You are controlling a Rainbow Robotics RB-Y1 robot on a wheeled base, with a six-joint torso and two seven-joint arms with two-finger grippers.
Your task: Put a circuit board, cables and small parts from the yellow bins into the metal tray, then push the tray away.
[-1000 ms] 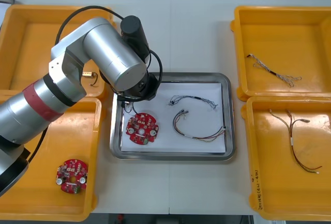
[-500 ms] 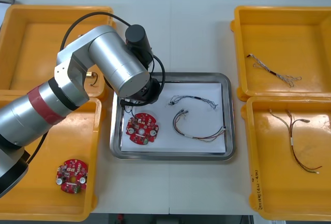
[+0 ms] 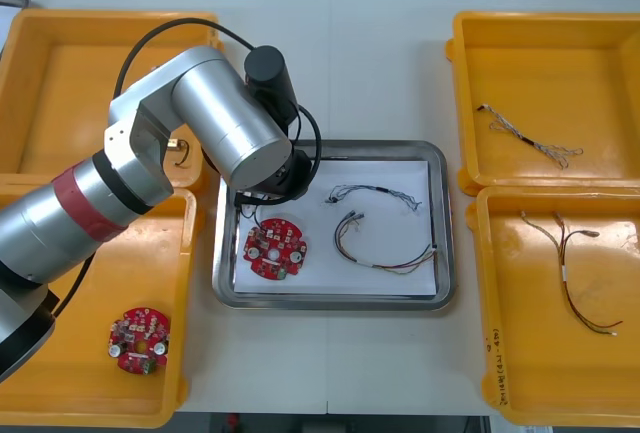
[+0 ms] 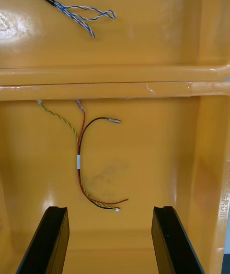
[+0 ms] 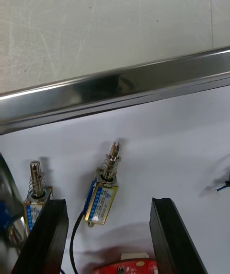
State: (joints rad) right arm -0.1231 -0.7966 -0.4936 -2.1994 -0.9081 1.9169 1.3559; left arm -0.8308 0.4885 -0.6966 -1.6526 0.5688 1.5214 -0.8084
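My left gripper (image 5: 108,238) is open low over the metal tray's (image 3: 440,223) far left corner, under the left arm (image 3: 225,128). A small metal part (image 5: 103,192) lies free on the white lining between the fingers, touching neither. A second small metal part (image 5: 36,195) lies beside one finger. A round red circuit board (image 3: 275,248) lies in the tray just nearer than the gripper, next to a blue and white cable (image 3: 375,193) and a red and yellow cable (image 3: 385,250). My right gripper (image 4: 110,240) hangs open above a red and black cable (image 4: 88,168).
The near left yellow bin (image 3: 60,253) holds another circuit board (image 3: 138,340). A small metal part (image 3: 178,148) lies in the far left bin. The far right bin (image 3: 545,28) holds a twisted cable (image 3: 530,138), the near right bin a red and black cable (image 3: 575,273).
The left arm has shifted slightly right and toward the tray's far edge. Its fingers have come apart, leaving a small metal part lying in the tray. The right arm is moving slowly.
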